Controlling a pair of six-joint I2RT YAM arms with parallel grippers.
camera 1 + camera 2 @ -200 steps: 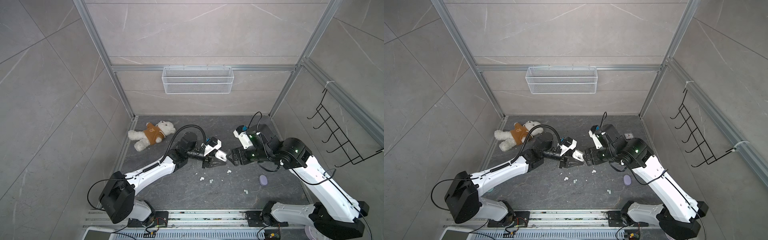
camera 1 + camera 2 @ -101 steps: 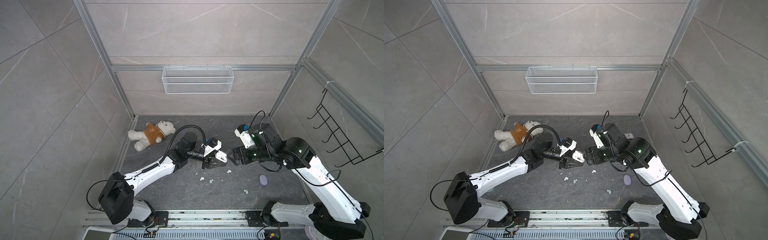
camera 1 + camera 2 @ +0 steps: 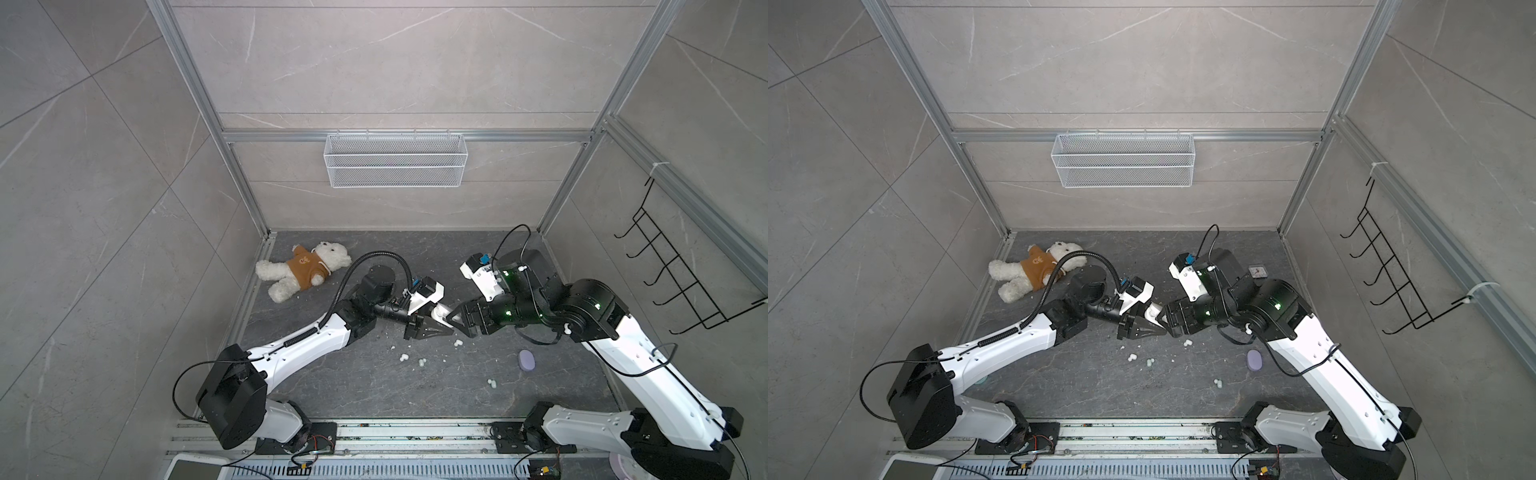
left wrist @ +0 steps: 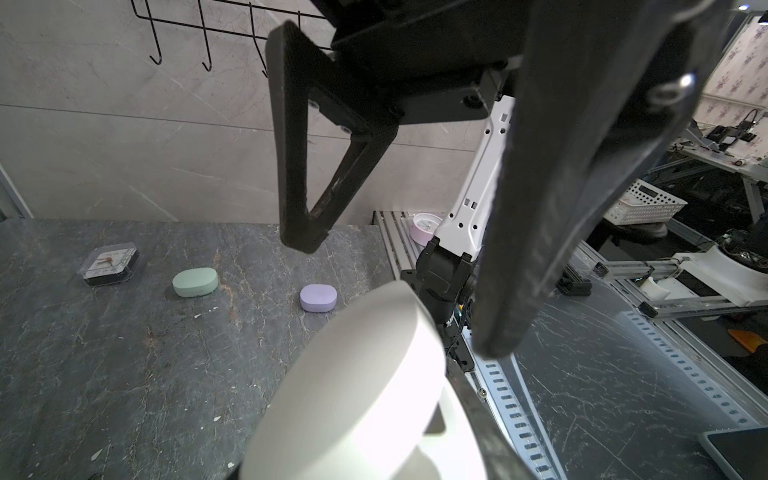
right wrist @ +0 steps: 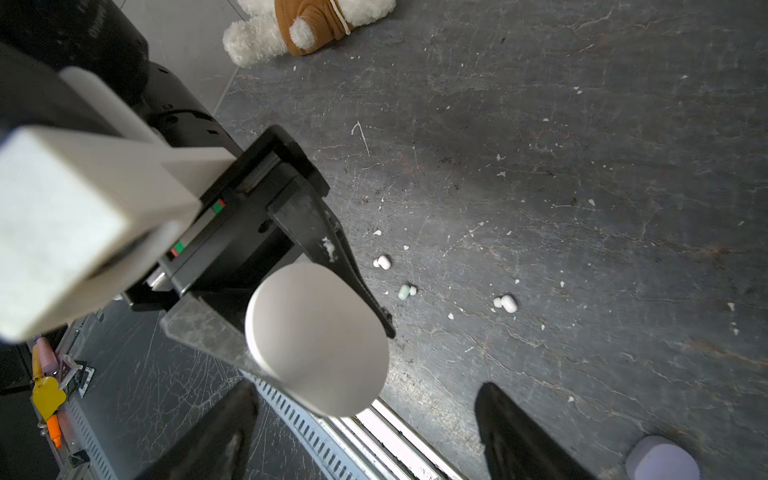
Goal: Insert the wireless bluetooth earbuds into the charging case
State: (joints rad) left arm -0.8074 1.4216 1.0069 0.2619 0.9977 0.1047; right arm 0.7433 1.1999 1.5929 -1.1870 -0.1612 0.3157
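A white oval charging case (image 3: 444, 309) hangs above the middle of the floor, with my left gripper (image 3: 441, 325) shut on it. In the right wrist view the charging case (image 5: 316, 340) shows its smooth face. My right gripper (image 5: 365, 399) is open and faces it, a finger on either side of its free end, and I see no contact. Several tiny earbuds lie on the dark floor below: a white pair (image 3: 458, 343), a white one (image 3: 404, 356), a mint one (image 3: 422, 362) and another white one (image 3: 491, 382).
A lilac case (image 3: 526, 360) lies on the floor near the right arm. A mint case (image 4: 195, 281) and a clear box (image 4: 109, 269) sit further back. A teddy bear (image 3: 305, 270) lies at the back left. White crumbs dot the floor.
My right gripper has moved left toward the white case, and its open fingers now flank the case's end. The left arm has hardly moved.
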